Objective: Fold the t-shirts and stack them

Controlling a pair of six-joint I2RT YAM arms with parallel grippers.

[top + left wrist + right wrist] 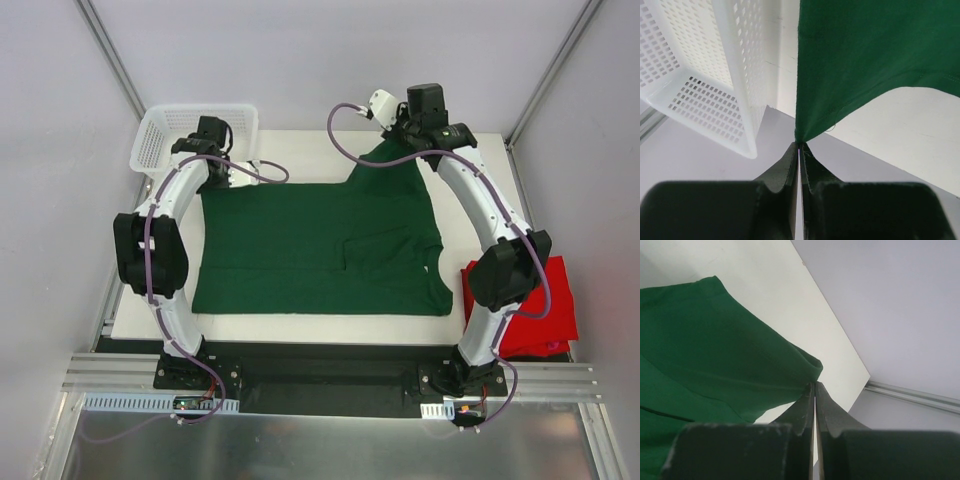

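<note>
Top external: green t-shirt [310, 250] spread on the counter [310, 150].
Far corners are pinched by left claw [799, 146], beside the basket [160, 135], and right claw [814, 385]; a thin pinch could be lost under uneven pull. Red t-shirt [555, 300] is seen at the near-right corner.

We log the left arm [178, 195] and right arm [480, 192]: white link shells, black joint housings, purple cables [331, 128] routed alongside. Fingers [784, 169] are matte black.
</note>
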